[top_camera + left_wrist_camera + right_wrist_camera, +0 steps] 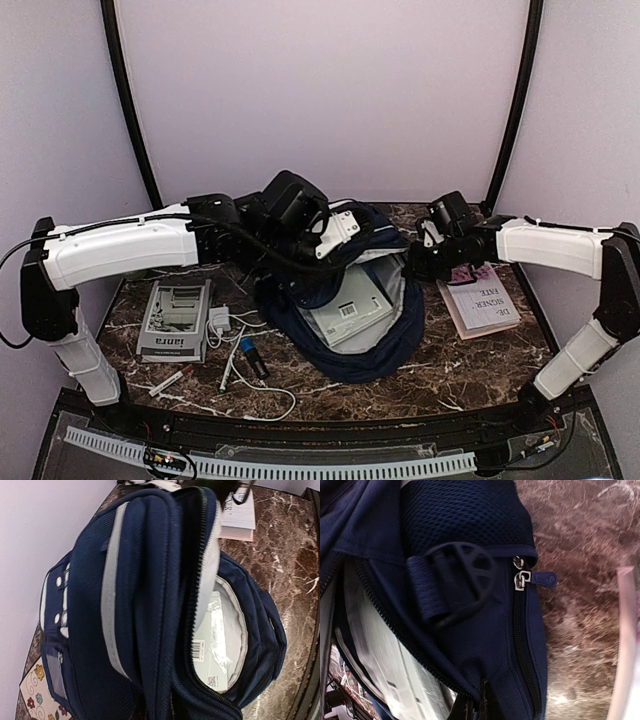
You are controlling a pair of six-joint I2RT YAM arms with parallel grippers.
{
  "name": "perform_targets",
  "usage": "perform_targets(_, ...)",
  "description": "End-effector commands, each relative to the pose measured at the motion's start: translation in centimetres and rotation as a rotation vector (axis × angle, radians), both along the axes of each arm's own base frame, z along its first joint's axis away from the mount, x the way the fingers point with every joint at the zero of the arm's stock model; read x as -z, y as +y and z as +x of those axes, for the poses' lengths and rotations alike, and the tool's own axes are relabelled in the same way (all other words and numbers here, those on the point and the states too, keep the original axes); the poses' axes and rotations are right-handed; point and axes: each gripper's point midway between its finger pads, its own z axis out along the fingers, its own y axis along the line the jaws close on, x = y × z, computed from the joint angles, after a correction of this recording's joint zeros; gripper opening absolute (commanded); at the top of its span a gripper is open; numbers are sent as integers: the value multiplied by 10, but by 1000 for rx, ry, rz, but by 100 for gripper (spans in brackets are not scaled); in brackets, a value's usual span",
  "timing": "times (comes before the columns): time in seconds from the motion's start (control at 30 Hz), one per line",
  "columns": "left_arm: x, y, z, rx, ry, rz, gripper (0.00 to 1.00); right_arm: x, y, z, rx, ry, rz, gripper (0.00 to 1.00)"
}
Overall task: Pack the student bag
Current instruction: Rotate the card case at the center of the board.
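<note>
nearest you, along the table's near edge, a white slotted cable duct runs between the two arm bases. behind it, at the centre of the marbled table, lies the student bag, navy, its mouth unzipped. legible print: the booklet just right of the bag reads "de- signer fate"; the grey box on the left bears a word you cannot read with certainty; a barcode label shows on the grey flat pack inside the bag. a white charger with cable and pens lie between box and bag. left gripper: clenched on the bag's raised top flap, with its fingers hidden from its own camera. right gripper: clenched on the rim fabric beside the zip, below a zip pull and a round buckle.
</note>
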Motion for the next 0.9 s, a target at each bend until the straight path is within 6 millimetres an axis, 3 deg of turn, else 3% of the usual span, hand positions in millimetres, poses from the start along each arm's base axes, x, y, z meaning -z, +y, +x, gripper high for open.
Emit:
perform_targets(0.0,-107,-74,-56,266,-31,-317,0,-81,19,57,-82,-238,112,0)
perform_targets(0.03,-110,-79,-55,270,-30,-322,0,-90,26,64,-104,-251,128,0)
perform_targets(0.07,-113,-84,-54,268,-31,-327,0,-79,35,72,-129,-221,135,0)
perform_targets(0.2,-108,-95,-49,242,7,-321,0,-84,70,96,-213,-196,225,0)
perform_targets(0.33,-100,-99,-38,202,-19,-306,0,-77,78,126,-206,-185,205,0)
perform_targets(0.4,-94,-98,-25,163,-40,-280,3,-73,68,142,-170,-178,167,13)
perform_targets(0.5,-79,-90,3,93,-13,-249,37,-72,36,157,-86,-177,77,33)
perform_targets(0.53,-72,-84,12,69,14,-239,50,-73,23,158,-60,-176,43,37)
perform_targets(0.6,-60,-66,29,27,86,-219,67,-78,-5,155,-4,-185,-22,42)
perform_targets(0.73,-48,-17,51,-81,132,-171,78,-79,-49,127,76,-203,-130,47)
perform_targets(0.87,-22,51,75,-264,167,-150,87,-66,-69,84,96,-156,-165,49)
